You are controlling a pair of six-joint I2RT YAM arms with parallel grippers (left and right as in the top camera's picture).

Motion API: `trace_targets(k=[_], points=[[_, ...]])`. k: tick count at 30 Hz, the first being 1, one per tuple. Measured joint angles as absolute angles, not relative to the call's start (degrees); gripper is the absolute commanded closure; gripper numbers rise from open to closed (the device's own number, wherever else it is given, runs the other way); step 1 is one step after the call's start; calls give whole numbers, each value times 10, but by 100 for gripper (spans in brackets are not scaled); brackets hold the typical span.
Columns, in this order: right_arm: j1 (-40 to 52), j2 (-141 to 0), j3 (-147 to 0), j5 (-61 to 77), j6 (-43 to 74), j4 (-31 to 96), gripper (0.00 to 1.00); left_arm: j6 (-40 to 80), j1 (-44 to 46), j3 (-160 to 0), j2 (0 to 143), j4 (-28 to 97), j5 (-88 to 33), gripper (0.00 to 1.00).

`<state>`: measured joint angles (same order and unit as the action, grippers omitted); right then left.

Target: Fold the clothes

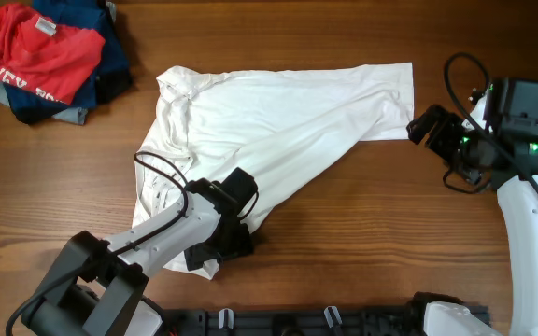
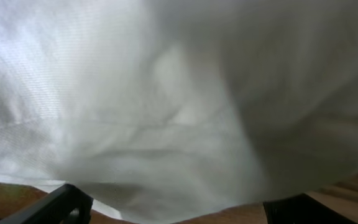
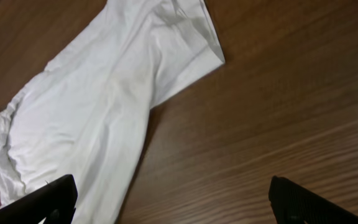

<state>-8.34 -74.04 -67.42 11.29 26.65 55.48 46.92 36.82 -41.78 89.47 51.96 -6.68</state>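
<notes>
Left tool (image 1: 232, 219) spread over white shirt (image 1: 278, 112); red tee's (image 1: 35, 51) print illegible

The left arm (image 1: 162, 227) is showing a white tubular link and a black blocky base at lower left, a thin black cable (image 1: 168, 166) looping beside it. The right arm (image 1: 530, 224) is showing a white shell, black wrist and green lights (image 1: 533, 147). The right gripper (image 3: 179, 202) is showing matte black fingers (image 3: 48, 198).

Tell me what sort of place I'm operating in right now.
Probably a robot test bench for laundry folding: a wooden table, a left arm and right arm reaching over it, a white shirt spread out, and a pile of red and navy garments aside.
</notes>
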Motion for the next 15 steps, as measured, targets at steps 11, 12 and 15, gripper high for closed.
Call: trace_targets(k=[11,12,15], points=[[-83,-948,-672,199,226,316,1,493,368,-418,894,484,-60,34],[-83,-960,-672,205,226,305,1,493,368,-418,894,484,-60,34],[-83,-1009,-672,215,234,288,1,493,368,-418,894,483,-58,31]])
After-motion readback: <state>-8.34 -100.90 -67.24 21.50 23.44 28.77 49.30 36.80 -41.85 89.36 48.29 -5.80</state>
